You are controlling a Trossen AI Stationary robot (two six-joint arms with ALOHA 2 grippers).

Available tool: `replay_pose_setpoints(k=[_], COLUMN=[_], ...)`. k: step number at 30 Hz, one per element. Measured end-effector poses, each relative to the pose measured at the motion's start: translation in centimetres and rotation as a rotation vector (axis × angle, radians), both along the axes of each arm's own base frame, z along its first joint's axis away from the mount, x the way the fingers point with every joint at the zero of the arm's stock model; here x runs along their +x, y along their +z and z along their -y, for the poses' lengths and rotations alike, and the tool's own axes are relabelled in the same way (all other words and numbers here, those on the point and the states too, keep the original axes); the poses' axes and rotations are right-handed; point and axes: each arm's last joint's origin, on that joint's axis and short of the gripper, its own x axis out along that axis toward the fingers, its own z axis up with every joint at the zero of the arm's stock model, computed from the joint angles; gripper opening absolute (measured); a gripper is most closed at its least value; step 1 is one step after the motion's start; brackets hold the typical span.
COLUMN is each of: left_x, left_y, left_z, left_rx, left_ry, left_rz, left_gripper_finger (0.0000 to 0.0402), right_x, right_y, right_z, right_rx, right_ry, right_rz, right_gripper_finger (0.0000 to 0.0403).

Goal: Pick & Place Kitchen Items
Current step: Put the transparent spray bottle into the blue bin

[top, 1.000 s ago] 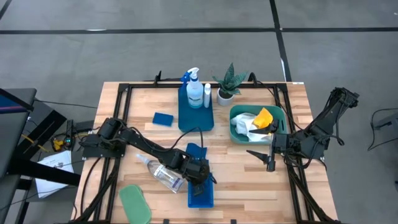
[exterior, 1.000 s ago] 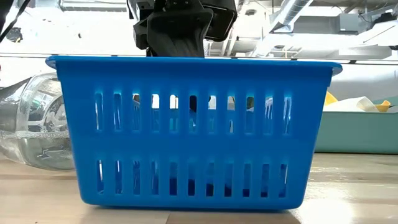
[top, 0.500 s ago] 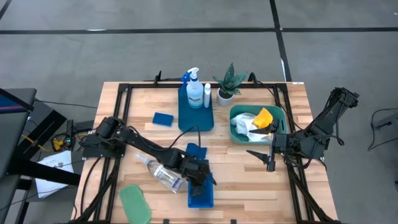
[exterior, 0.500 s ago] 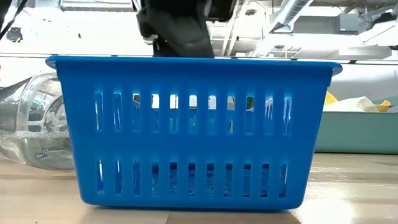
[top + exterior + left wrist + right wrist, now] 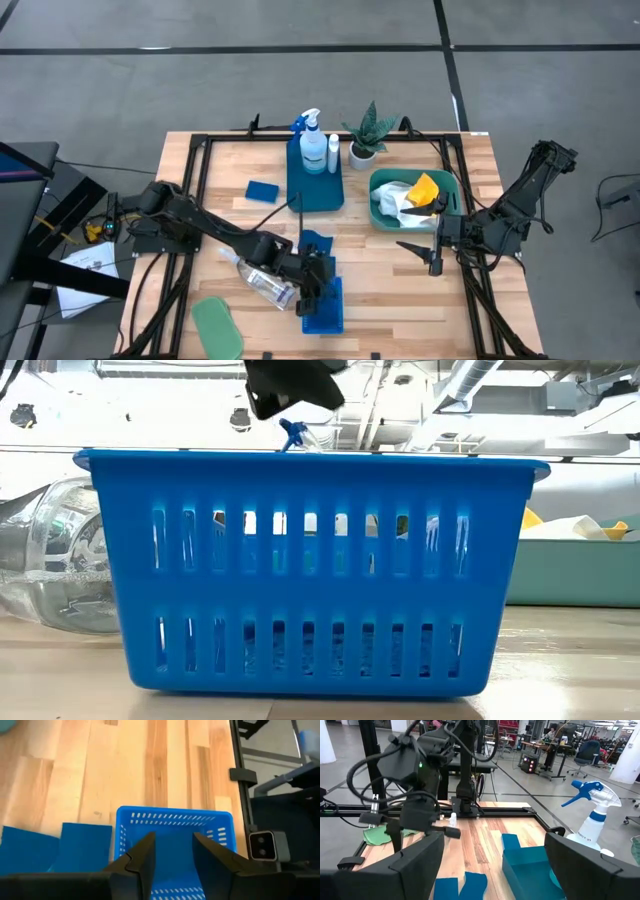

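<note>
Blue basket [image 5: 310, 570] hides table behind; bottle [image 5: 55, 555] cropped.

You see two dark, jointed arms trailing black cables; the left gripper [image 5: 172, 855] has matte black, tapered fingers [image 5: 145, 857], its wrist lit green.

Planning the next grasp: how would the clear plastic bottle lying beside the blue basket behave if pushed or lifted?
The clear plastic bottle lies on its side, so a nudge would probably roll it. It looks partly full, likely with some weight. Its smooth round wall may slip or dent under firm fingers.
</note>
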Motion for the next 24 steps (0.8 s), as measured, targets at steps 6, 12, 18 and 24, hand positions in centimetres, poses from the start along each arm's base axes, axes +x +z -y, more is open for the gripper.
replay_pose_setpoints(k=[6,12,18,24], left_x=[-1.1,-2.2,-3.6,-4.6], left_y=[1.8,2.7,3.1,2.7], left_z=[-0.5,-1.1,-1.5,-0.6], left_rx=[0.009,0.057,0.115,0.14], left_ry=[-0.011,0.015,0.027,0.0], left_rz=[0.018,-0.005,-0.078,-0.136], left_gripper_finger=[0.0123,0.0123,0.0123,0.0123], right_x=[0.0,0.0,0.0,0.0], right_y=[0.0,0.0,0.0,-0.1], right_z=[0.0,0.0,0.0,0.0], right_rx=[-0.001,0.004,0.003,0.009], right_ry=[0.0,-0.001,-0.001,-0.003], right_rz=[-0.001,-0.001,-0.002,-0.008], right_gripper_finger=[0.0336,0.0336,0.0336,0.0336])
